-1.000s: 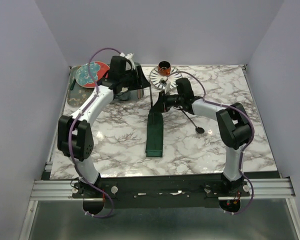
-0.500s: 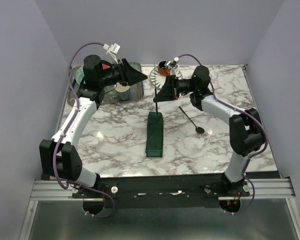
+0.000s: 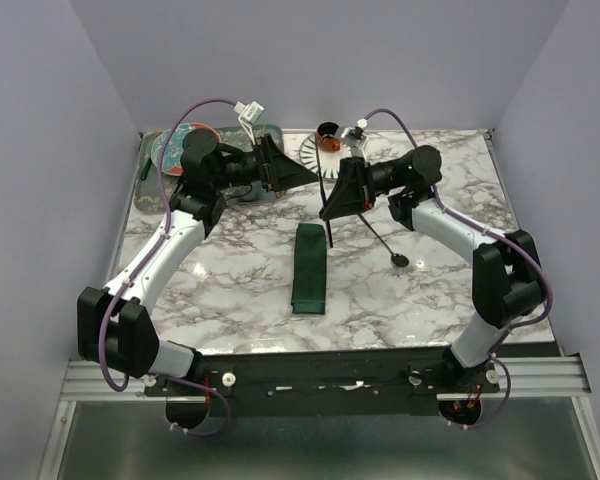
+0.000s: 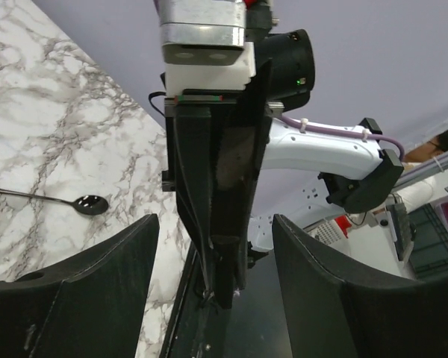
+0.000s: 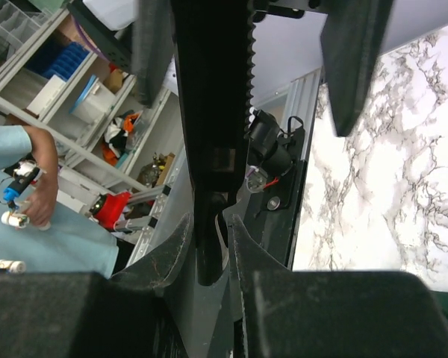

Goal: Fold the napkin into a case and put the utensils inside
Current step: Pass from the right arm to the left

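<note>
The case [image 3: 308,265] is laid flat near the middle of the desk [image 3: 220,290], with its long side running from near to far. The knife [image 5: 209,112] is pinched by the right fingers [image 5: 158,261], which are closed to a narrow gap around it. Its serrated edge is seen in the right wrist view. In the top view the knife is carried above the desk, and its lower tip is seen by the far right corner of the case. Whether the tip touches the cloth cannot be told.

The left fingers [image 4: 75,298] are spread wide and nothing is gripped by them. They are raised off the desk and pointed at the right fingers from the left. In the left wrist view the right fingers and the knife are framed between them, apart from both.

A spoon [image 3: 385,242] is laid on the desk just right of the case, with its bowl toward the near side. A white striped plate [image 3: 310,152] and a cup [image 3: 328,131] are set at the far edge. A red and blue plate [image 3: 170,150] is seen at the far left corner.
</note>
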Robot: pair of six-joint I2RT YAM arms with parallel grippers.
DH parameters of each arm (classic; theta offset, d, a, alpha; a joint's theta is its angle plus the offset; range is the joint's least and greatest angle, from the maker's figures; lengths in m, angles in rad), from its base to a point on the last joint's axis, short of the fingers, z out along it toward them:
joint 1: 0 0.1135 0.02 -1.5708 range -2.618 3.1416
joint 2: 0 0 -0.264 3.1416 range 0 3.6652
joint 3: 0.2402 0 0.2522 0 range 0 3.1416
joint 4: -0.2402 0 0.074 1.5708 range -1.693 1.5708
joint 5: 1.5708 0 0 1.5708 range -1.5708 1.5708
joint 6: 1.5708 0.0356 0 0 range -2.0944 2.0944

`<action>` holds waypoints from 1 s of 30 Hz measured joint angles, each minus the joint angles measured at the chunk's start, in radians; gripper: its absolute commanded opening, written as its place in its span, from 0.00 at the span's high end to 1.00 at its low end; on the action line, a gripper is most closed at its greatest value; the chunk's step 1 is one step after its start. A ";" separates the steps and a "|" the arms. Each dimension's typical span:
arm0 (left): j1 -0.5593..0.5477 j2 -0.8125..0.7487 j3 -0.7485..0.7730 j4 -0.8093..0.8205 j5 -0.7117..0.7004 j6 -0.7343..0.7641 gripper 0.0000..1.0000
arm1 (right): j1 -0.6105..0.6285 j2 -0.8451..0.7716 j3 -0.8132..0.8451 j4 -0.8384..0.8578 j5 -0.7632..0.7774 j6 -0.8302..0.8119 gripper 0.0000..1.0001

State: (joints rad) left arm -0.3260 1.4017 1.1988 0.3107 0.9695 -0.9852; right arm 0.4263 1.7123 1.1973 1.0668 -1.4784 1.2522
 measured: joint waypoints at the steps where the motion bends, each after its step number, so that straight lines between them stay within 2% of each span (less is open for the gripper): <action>1: -0.005 -0.002 0.000 0.015 0.003 -0.009 0.27 | 0.000 -0.002 -0.002 0.003 -0.001 0.004 0.99; 9: -0.035 -0.006 0.000 0.071 0.010 -0.040 0.31 | 0.008 -0.007 -0.019 0.008 -0.001 0.005 0.99; 19: -0.053 -0.006 0.003 0.083 0.010 -0.057 0.45 | 0.013 -0.035 -0.021 -0.019 0.002 -0.034 0.99; 21: -0.054 -0.006 0.003 0.084 0.010 -0.058 0.50 | 0.013 -0.039 -0.021 -0.030 0.008 -0.050 0.99; 30: -0.063 0.000 0.005 0.089 0.010 -0.063 0.50 | 0.014 -0.040 -0.021 -0.075 0.026 -0.092 0.99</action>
State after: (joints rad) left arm -0.3885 1.4021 1.2037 0.3992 0.9798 -1.0481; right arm 0.4404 1.6718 1.1763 0.9916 -1.4521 1.1599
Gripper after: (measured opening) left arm 0.512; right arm 0.253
